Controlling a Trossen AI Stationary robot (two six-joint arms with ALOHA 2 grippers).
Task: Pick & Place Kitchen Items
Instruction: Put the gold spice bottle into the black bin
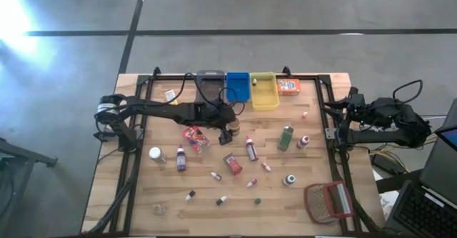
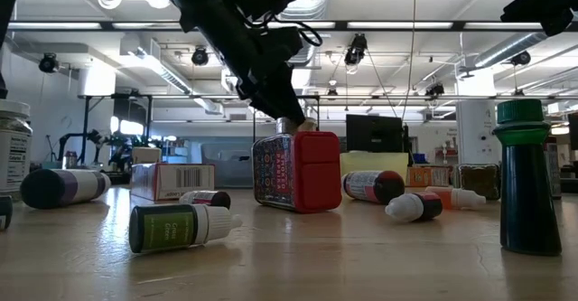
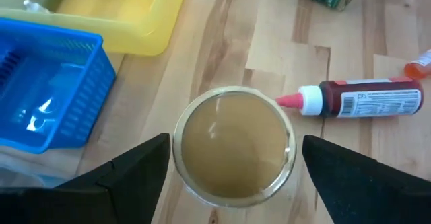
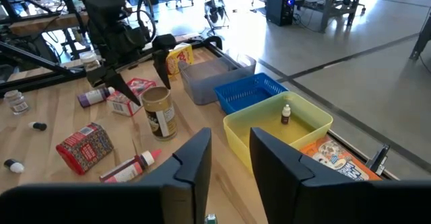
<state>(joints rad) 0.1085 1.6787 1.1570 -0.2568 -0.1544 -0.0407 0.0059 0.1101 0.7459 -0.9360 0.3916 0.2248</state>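
Note:
A small jar with a tan lid stands upright on its base on the wooden table, just in front of the bins. My left gripper is open and slants down over it. One finger stands on each side of the lid, a thin gap away, as the right wrist view also shows. My right gripper waits at the table's right edge, open by a narrow gap with nothing in it. A red bottle lies on its side right beside the jar.
Grey, blue and yellow bins line the far edge, with an orange box beside them; a tiny bottle stands in the yellow bin. Packets, a green bottle and small bottles lie scattered nearer. A red-framed mesh object sits near right.

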